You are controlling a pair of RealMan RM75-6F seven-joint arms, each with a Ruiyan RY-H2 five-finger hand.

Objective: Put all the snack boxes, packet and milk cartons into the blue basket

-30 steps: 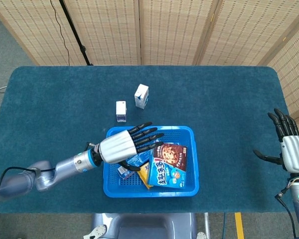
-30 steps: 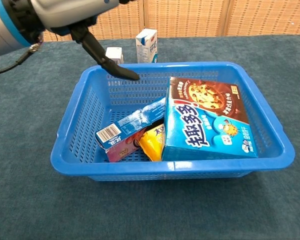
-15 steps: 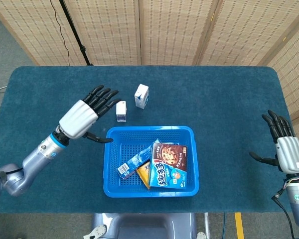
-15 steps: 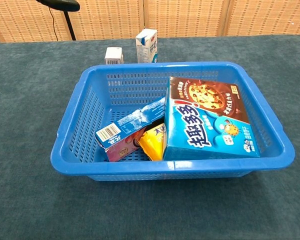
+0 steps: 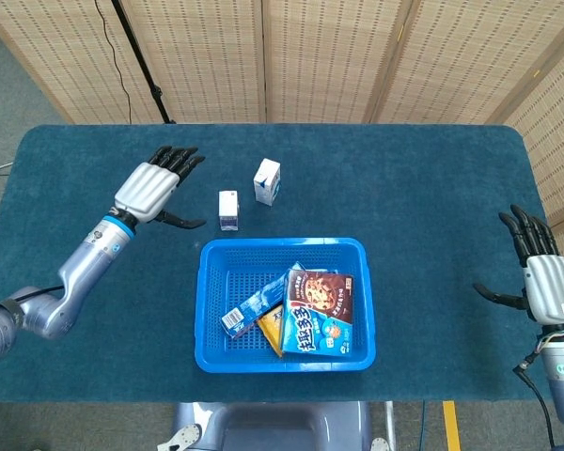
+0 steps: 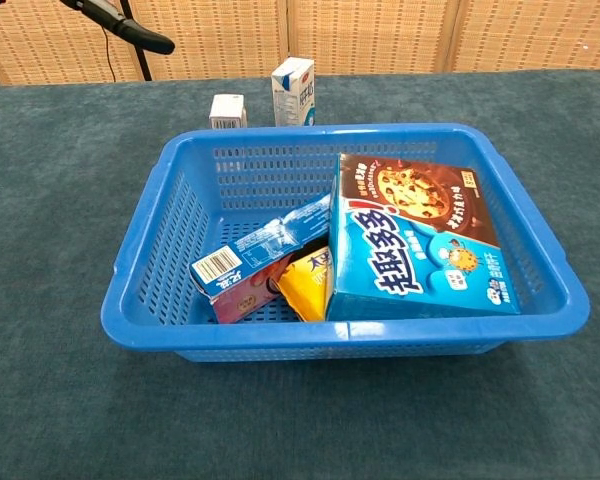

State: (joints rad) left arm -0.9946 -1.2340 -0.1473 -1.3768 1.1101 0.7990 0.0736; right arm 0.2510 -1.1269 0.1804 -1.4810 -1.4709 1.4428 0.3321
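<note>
Pulled back from over the blue basket, the left hand now hovers empty, fingers spread, left of the two milk cartons.
Small carton and taller carton stand on the table behind the basket, which holds the snack boxes; right hand is spread, empty.

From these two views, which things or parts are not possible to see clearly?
- Yellow packet: mostly covered by the snack boxes in the blue basket, both views.
- Left hand: chest view shows only a dark fingertip; the top edge cuts off the rest.
- Right hand: outside the chest view.
- Small milk carton: its base is behind the basket rim in the chest view; its print is too small to read.
</note>
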